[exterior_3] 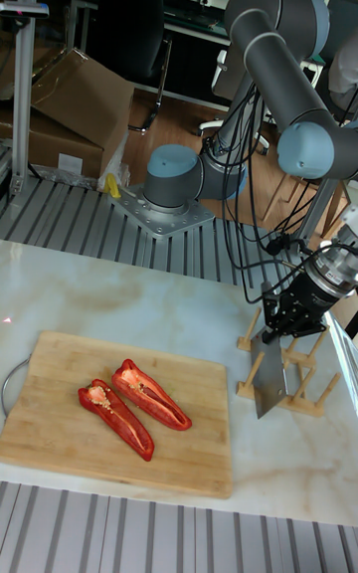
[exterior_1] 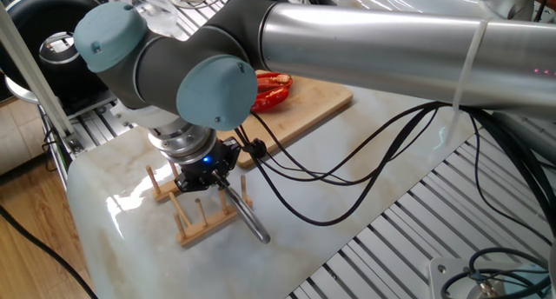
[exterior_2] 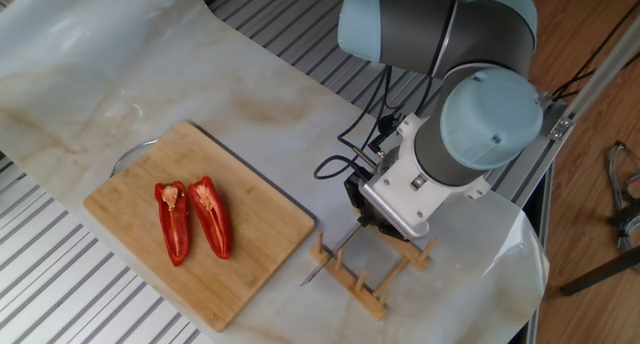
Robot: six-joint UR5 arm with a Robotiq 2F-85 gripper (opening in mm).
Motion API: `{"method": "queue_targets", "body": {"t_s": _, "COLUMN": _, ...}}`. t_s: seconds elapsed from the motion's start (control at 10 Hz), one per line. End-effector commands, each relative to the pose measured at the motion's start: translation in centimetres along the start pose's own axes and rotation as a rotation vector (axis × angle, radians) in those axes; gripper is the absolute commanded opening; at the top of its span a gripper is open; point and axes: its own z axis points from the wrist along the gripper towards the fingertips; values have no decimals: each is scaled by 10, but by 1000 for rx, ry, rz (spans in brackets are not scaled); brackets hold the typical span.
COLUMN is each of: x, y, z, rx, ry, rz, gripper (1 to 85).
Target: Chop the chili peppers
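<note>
My gripper (exterior_3: pixel 281 326) sits over the wooden rack (exterior_3: pixel 283 370) at the right of the table (exterior_3: pixel 129 306), at the knife (exterior_3: pixel 267 384) resting in it. Left of the rack, the cutting board (exterior_2: pixel 240 269) carries two halves of a red pepper (exterior_2: pixel 192 220) lying side by side.
</note>
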Motion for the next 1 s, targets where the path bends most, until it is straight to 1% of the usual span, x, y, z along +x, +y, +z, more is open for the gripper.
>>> {"method": "queue_targets", "body": {"t_s": 0.0, "x": -1, "y": 1, "z": -1, "rx": -11, "ry": 2, "rz": 16, "gripper": 87}}
{"method": "queue_targets", "body": {"t_s": 0.2, "x": -1, "y": 1, "z": -3, "rx": -9, "ry": 3, "rz": 29, "gripper": 13}}
{"method": "queue_targets", "body": {"t_s": 0.3, "x": -1, "y": 1, "z": -6, "rx": -12, "ry": 3, "rz": 30, "gripper": 13}}
{"method": "queue_targets", "body": {"t_s": 0.4, "x": -1, "y": 0, "z": -14, "rx": -15, "ry": 5, "rz": 26, "gripper": 13}}
{"method": "queue_targets", "body": {"t_s": 0.7, "x": -6, "y": -3, "z": -47, "rx": -47, "ry": -5, "rz": -14, "gripper": 13}}
{"method": "queue_targets", "body": {"t_s": 0.9, "x": -11, "y": -15, "z": -80, "rx": -46, "ry": -41, "rz": -91, "gripper": 13}}
